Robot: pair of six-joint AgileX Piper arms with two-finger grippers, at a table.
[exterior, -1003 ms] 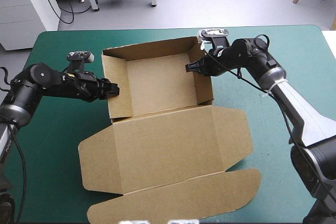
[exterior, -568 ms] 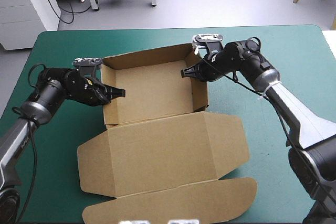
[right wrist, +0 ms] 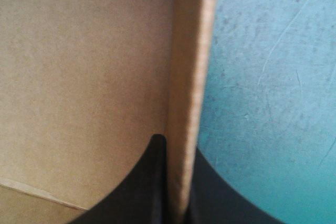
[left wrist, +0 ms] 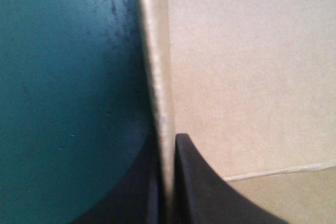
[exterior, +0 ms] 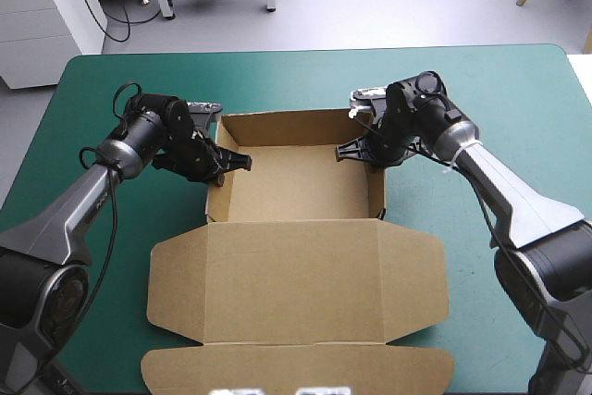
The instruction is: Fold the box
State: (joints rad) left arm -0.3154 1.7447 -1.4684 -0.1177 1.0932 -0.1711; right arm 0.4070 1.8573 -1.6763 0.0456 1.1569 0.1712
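Observation:
The brown box (exterior: 296, 182) stands as an open tray with raised walls at mid-table, its lid (exterior: 296, 279) lying flat toward the near edge. My left gripper (exterior: 225, 164) is shut on the tray's left wall; its wrist view has that wall's edge (left wrist: 157, 77) running up between the black fingers (left wrist: 191, 182). My right gripper (exterior: 356, 148) is shut on the right wall, whose top edge (right wrist: 189, 87) passes between its fingers (right wrist: 152, 182). The tray's floor (right wrist: 84, 77) lies inside that wall.
Teal-green cover (exterior: 518, 108) lies open on both sides of the box and behind it. The lid's rounded tuck flap (exterior: 296, 369) reaches almost to the table's near edge.
Both grippers have carried the tray toward the near edge and squared it with the table. The lid slid nearer, its tuck flap now at the front edge. The right wall's hold persists; the left wall's hold is new.

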